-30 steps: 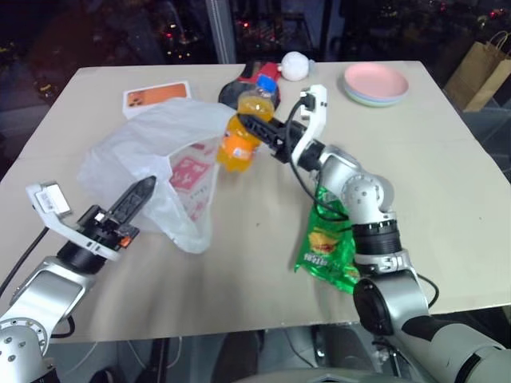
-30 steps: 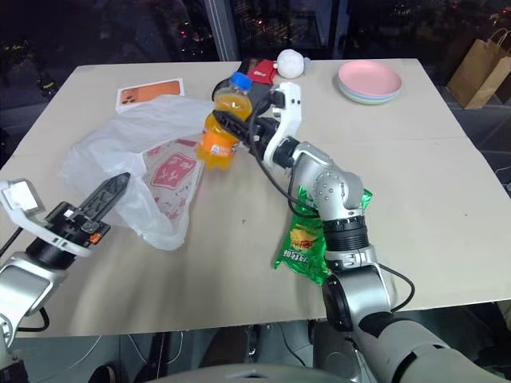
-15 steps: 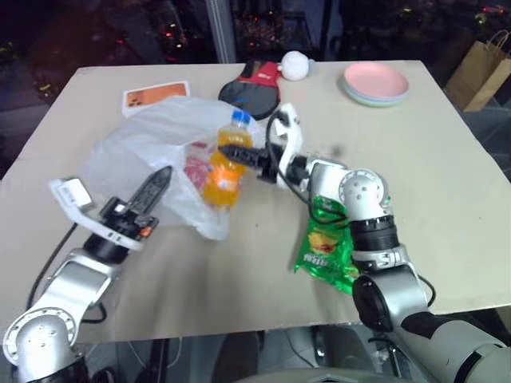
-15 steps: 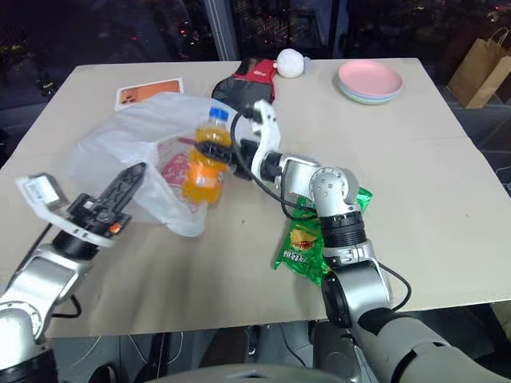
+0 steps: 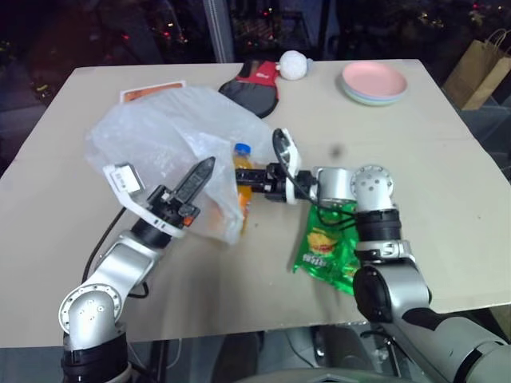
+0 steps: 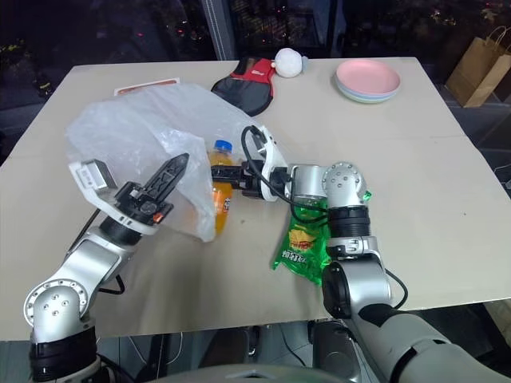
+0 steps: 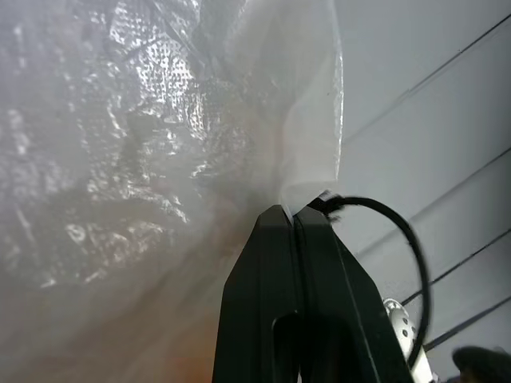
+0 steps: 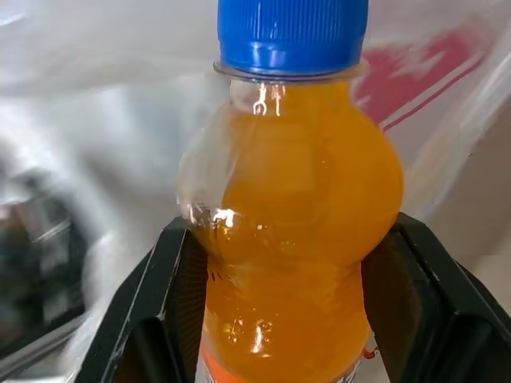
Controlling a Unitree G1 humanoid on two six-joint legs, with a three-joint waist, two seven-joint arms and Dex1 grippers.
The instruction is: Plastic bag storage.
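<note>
The large, thin, translucent white crinkly plastic bag (image 5: 164,132) lay crumpled on the left of the pale table (image 5: 447,183), its near edge pinched in the clenched left gripper (image 5: 200,171); the right gripper (image 5: 249,177) clasped a blue-capped bottle of orange drink (image 5: 242,185) at the bag's mouth. The risk seemed plain: the thin film might slip free or tear; the mouth might sag, so the bottle would catch the edge and miss.

The left arm reaches in from the near left, its left gripper (image 5: 204,168) angled up and forward, jaws pressed together. The right arm bends across leftward, wrist level, its right gripper (image 5: 242,175) with jaws spread, clamped.
</note>
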